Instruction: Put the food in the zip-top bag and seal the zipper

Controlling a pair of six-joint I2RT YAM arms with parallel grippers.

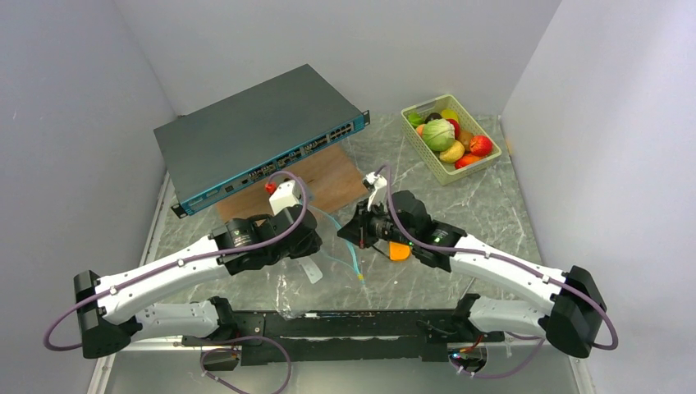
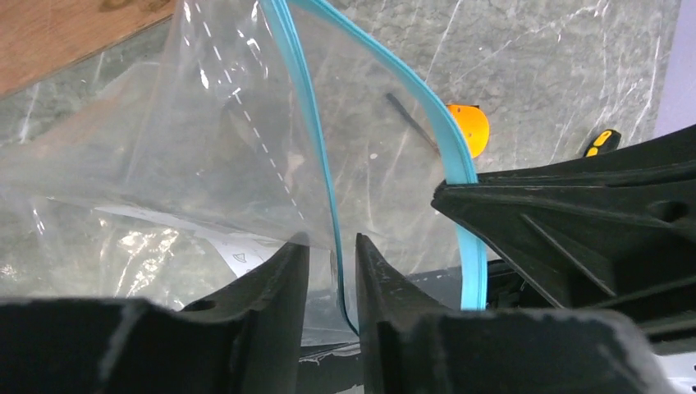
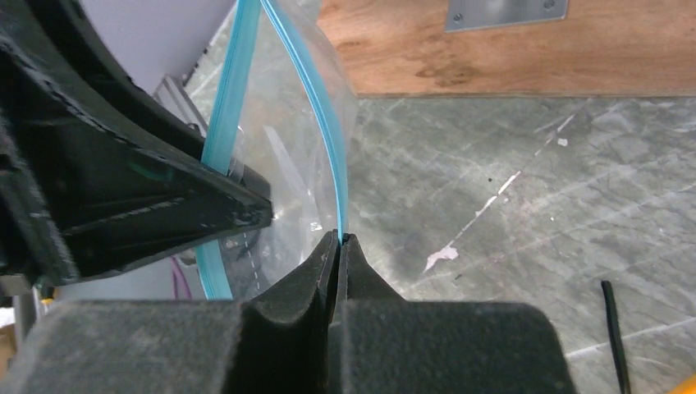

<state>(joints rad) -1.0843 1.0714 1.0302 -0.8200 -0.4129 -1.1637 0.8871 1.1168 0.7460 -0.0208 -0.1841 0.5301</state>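
Fingers point(image 3: 304, 283) of right gripper point(image 3: 338, 236) pinched shut on one teal-blue zipper lip point(image 3: 342, 189) of clear thin plastic bag point(image 3: 279, 139); left gripper point(image 2: 332, 242) slightly ajar, other lip threading its gap, unclamped.

The left arm point(image 1: 164, 275) and right arm point(image 1: 501, 267) are angling inward over the counter point(image 1: 492, 197), with the zip-top bag point(image 1: 336, 242) lying between their ends. The food point(image 1: 443, 133) is sitting in the basket point(image 1: 443, 173) at 2 o'clock.

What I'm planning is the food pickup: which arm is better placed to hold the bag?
Right, probably: the right pincer is shut on the zipper, while the left pincer stands open around it.
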